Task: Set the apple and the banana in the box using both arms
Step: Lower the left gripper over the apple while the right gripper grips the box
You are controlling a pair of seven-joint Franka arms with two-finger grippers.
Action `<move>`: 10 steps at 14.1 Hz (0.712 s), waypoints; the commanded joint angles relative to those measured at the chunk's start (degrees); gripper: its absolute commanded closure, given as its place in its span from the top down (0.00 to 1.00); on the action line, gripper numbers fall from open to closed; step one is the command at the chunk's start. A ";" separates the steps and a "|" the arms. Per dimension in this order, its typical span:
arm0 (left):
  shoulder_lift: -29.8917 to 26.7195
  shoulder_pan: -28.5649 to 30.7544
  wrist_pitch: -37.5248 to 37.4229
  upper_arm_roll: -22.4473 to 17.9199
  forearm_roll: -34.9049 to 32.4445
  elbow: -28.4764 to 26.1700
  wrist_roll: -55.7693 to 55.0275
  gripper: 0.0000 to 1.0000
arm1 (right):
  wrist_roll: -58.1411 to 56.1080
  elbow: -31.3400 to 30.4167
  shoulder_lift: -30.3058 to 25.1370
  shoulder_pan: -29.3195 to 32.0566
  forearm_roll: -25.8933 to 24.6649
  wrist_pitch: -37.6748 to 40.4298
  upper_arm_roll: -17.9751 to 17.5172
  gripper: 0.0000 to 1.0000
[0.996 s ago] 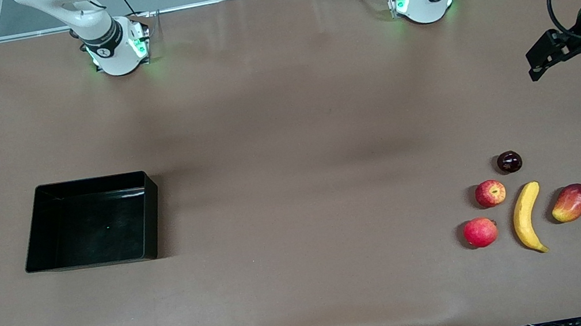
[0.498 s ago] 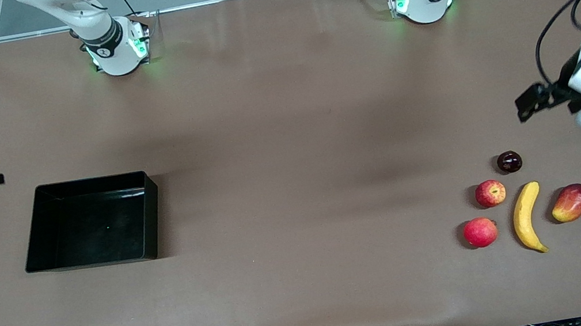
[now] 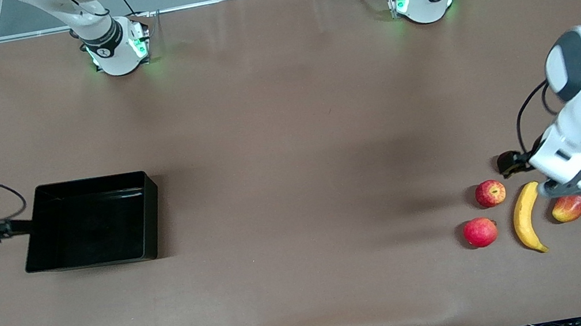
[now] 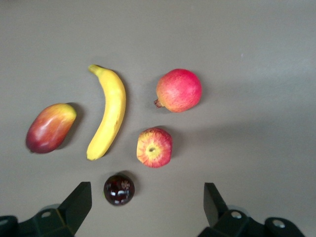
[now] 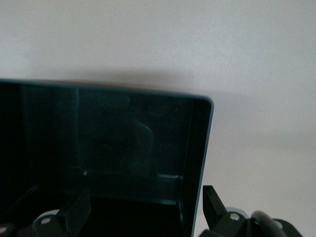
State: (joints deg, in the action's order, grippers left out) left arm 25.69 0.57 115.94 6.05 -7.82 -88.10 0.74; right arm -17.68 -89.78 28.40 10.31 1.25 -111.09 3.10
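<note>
The apple [image 3: 490,193] lies in a fruit group toward the left arm's end of the table, with the banana [image 3: 526,216] beside it. In the left wrist view the apple [image 4: 154,147] and banana [image 4: 108,111] lie a little ahead of my left gripper [image 4: 147,187], which is open, empty and up over the dark fruit. The black box [image 3: 155,219] stands empty toward the right arm's end. My right gripper [image 3: 9,229] is open and empty at the box's end wall. In the right wrist view [image 5: 145,192] one finger is over the box's inside [image 5: 108,148] and the other is outside the wall.
A pinkish-red round fruit [image 3: 480,232] lies nearer the front camera than the apple. A red-yellow mango [image 3: 568,207] lies beside the banana, partly under the left wrist. A small dark glossy fruit [image 4: 119,189] lies between the left fingers. The brown table [image 3: 294,185] spreads between box and fruit.
The left arm has swung in from the table's end to over the fruit group. The right gripper has moved toward the front camera to the box's end wall. Fruit and box have not moved.
</note>
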 commanded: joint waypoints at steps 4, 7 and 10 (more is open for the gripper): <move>6.99 0.13 5.61 -0.07 -4.49 1.53 4.35 1.00 | -6.32 1.36 5.96 4.63 -1.08 -7.82 -0.81 1.00; 9.46 0.13 6.93 -0.07 -4.58 1.62 5.06 1.00 | -9.99 1.28 8.78 7.44 -0.21 -12.56 -0.90 1.00; 11.30 0.22 7.02 -0.07 -5.02 1.53 8.82 1.00 | -10.10 -3.45 8.61 8.41 1.11 -12.48 -1.08 0.80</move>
State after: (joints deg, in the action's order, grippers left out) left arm 35.62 0.58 122.67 5.89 -11.60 -87.63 6.84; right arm -26.89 -90.39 37.18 17.53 1.38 -123.04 3.25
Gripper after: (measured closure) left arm 0.000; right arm 0.004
